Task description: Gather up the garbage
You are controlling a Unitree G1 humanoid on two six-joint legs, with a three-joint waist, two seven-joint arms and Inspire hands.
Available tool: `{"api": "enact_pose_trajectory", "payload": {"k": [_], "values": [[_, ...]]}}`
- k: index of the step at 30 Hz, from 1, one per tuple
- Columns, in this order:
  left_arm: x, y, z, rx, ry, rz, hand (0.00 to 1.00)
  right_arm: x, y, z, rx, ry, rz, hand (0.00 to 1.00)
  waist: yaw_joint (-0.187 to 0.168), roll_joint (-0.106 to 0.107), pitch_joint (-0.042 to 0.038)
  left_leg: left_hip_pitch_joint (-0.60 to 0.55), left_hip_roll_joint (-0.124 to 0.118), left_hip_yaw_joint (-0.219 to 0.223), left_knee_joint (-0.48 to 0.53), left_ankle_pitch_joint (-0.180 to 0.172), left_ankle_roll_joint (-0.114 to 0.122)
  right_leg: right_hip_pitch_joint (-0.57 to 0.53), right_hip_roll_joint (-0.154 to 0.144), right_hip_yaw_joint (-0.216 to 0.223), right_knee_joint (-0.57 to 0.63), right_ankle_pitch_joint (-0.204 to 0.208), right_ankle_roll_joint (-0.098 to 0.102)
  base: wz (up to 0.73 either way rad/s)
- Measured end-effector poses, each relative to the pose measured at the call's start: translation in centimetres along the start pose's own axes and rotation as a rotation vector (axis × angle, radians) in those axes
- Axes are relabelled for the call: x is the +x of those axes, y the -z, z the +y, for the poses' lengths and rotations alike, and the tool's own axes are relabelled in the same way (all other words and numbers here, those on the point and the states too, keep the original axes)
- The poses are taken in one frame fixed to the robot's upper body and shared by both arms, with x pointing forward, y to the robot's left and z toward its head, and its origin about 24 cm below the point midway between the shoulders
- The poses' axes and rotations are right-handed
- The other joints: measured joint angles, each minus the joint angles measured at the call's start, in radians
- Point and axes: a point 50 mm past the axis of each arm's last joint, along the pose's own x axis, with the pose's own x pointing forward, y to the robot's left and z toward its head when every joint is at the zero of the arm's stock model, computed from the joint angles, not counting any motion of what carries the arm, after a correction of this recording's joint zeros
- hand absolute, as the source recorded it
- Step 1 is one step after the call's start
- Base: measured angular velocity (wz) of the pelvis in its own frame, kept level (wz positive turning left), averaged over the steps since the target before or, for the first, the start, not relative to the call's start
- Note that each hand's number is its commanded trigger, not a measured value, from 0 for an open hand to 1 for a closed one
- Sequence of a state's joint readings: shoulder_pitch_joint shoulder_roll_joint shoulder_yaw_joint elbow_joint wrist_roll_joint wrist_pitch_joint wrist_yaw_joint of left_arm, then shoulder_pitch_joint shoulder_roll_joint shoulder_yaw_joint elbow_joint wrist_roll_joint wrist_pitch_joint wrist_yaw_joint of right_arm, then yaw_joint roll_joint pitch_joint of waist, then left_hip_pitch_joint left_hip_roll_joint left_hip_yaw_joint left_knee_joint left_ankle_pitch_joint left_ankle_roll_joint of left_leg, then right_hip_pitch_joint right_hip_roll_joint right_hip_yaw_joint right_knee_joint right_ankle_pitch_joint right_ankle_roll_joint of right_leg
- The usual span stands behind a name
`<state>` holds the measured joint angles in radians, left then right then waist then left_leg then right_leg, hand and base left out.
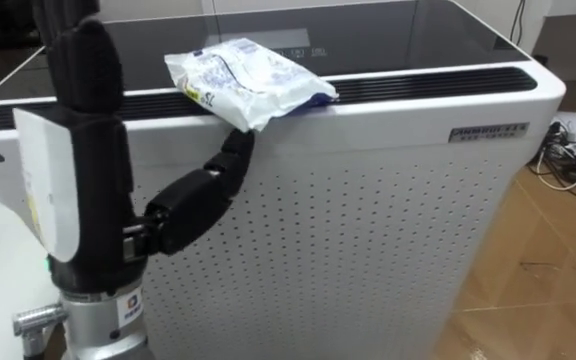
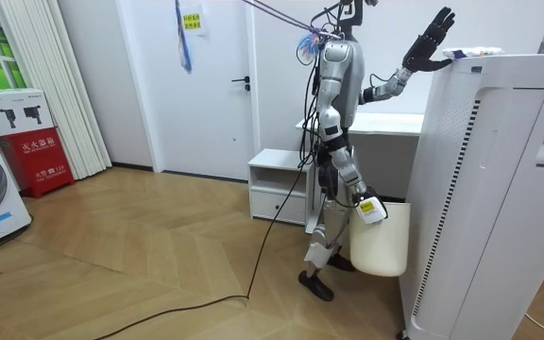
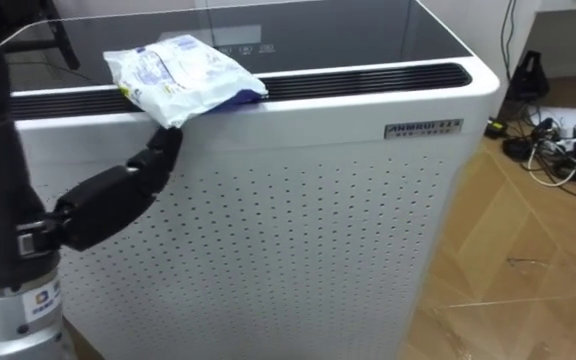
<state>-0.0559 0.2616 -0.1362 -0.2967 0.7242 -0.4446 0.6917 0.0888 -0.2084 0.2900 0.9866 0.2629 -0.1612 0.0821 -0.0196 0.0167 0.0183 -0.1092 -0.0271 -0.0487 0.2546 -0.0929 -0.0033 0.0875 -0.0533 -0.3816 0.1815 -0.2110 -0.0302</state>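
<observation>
A crumpled white and blue packet [image 1: 246,78] lies on the front edge of a tall white appliance [image 1: 368,230], overhanging its slatted top. My left hand [image 1: 200,200] reaches up from the lower left with straight fingers [image 1: 236,152], only the thumb tip at the packet's underside. It is open and holds nothing. In the room view I stand beside the appliance [image 2: 499,189] with the left hand [image 2: 430,44] raised and spread next to the packet [image 2: 467,53]. My right hand [image 2: 367,208] hangs low, gripping the rim of a cream waste bin [image 2: 382,244].
The appliance has a dark glass top [image 1: 368,40] behind the slats. Loose cables [image 1: 574,160] lie on the wooden floor to its right. Behind me in the room view stand a white table [image 2: 385,123], a low white cabinet [image 2: 277,184] and a door [image 2: 215,85].
</observation>
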Motion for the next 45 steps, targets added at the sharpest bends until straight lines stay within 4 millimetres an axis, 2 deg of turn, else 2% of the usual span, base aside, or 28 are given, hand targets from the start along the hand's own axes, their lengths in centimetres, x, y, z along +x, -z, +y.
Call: {"api": "enact_pose_trajectory", "payload": {"k": [3, 4, 5, 10, 19, 25, 34, 36, 40, 43, 45], "values": [[0.0, 0.0, -0.1, 0.0, 0.01, -0.001, 0.0, 0.0, -0.1, -0.3, -0.009, 0.002, -0.003, 1.0, -0.005, 0.0, 0.0003, 0.0, 0.0, 0.005, 0.0, 0.0, 0.0, 0.0, -0.002, 0.001, 0.002, 0.0, 0.0, 0.0], [0.0, 0.0, -0.1, 0.001, 0.012, 0.001, 0.45, -0.1, -0.1, -0.4, -0.011, 0.004, -0.003, 1.0, -0.004, 0.0, 0.0003, 0.001, 0.0, 0.005, 0.0, 0.0, 0.0, 0.0, -0.001, 0.001, 0.002, 0.0, 0.0, 0.0], [-0.1, 0.1, -0.1, 0.005, 0.017, 0.004, 1.0, -0.1, -0.2, -0.5, -0.014, 0.006, -0.006, 1.0, -0.002, -0.001, 0.0008, 0.001, 0.0, 0.006, -0.001, 0.0, 0.0, 0.0, -0.001, 0.001, 0.003, 0.0, 0.0, 0.0], [-0.2, 0.2, -0.4, 0.022, 0.054, 0.007, 1.0, -0.1, -0.6, -0.9, -0.021, 0.009, -0.019, 1.0, -0.001, 0.0, 0.0015, 0.004, 0.0, 0.008, -0.005, -0.001, 0.002, -0.008, -0.002, 0.004, -0.002, -0.001, 0.002, -0.01], [-1.5, 0.6, -0.8, 0.053, 0.169, 0.051, 1.0, -0.1, -0.4, -1.0, -0.019, -0.008, -0.01, 1.0, -0.002, 0.006, -0.0022, 0.0, 0.002, 0.017, -0.007, -0.003, 0.004, -0.02, -0.003, 0.016, 0.005, -0.001, 0.002, -0.03], [-0.7, 1.0, -0.5, 0.081, 0.126, 0.048, 1.0, -0.2, -0.3, -1.0, -0.023, -0.011, -0.005, 1.0, -0.005, 0.015, -0.0087, 0.01, 0.001, 0.022, -0.017, -0.002, 0.005, -0.016, -0.004, 0.023, 0.004, -0.001, 0.002, -0.04], [-0.1, 1.2, -0.2, 0.1, 0.1, 0.046, 1.0, -0.3, 0.0, -1.0, -0.019, -0.015, 0.012, 1.0, -0.005, 0.014, -0.008, 0.024, -0.001, 0.022, -0.02, -0.002, 0.004, 0.007, -0.005, 0.022, 0.003, -0.002, 0.003, 0.0], [-0.1, 1.3, -0.1, 0.035, 0.078, 0.081, 1.0, -0.3, 0.0, -1.0, -0.009, -0.015, 0.012, 1.0, 0.0, 0.006, -0.0036, 0.036, 0.0, 0.034, -0.026, -0.002, 0.005, 0.014, -0.007, 0.025, 0.003, -0.003, 0.006, -0.04], [0.3, 1.2, 0.0, -0.141, 0.037, 0.159, 1.0, -0.2, -0.1, -0.9, -0.019, -0.016, 0.01, 1.0, 0.002, -0.003, -0.0051, 0.033, -0.002, 0.034, -0.024, -0.002, 0.005, -0.001, -0.011, 0.025, 0.006, -0.01, 0.008, 0.0], [0.8, 1.2, 0.5, -0.359, 0.002, 0.249, 1.0, -0.2, -0.1, -0.8, -0.017, -0.019, 0.007, 1.0, 0.006, -0.011, -0.0061, 0.028, -0.002, 0.036, -0.024, -0.002, 0.005, -0.006, -0.012, 0.026, 0.006, -0.01, 0.009, 0.0], [1.4, 0.6, 0.6, -0.607, -0.022, 0.304, 1.0, -0.1, -0.2, -0.3, -0.018, -0.036, 0.005, 1.0, 0.007, -0.022, -0.0116, 0.029, -0.003, 0.038, -0.024, -0.002, 0.005, -0.003, -0.012, 0.023, 0.004, -0.01, 0.009, 0.0]]}}
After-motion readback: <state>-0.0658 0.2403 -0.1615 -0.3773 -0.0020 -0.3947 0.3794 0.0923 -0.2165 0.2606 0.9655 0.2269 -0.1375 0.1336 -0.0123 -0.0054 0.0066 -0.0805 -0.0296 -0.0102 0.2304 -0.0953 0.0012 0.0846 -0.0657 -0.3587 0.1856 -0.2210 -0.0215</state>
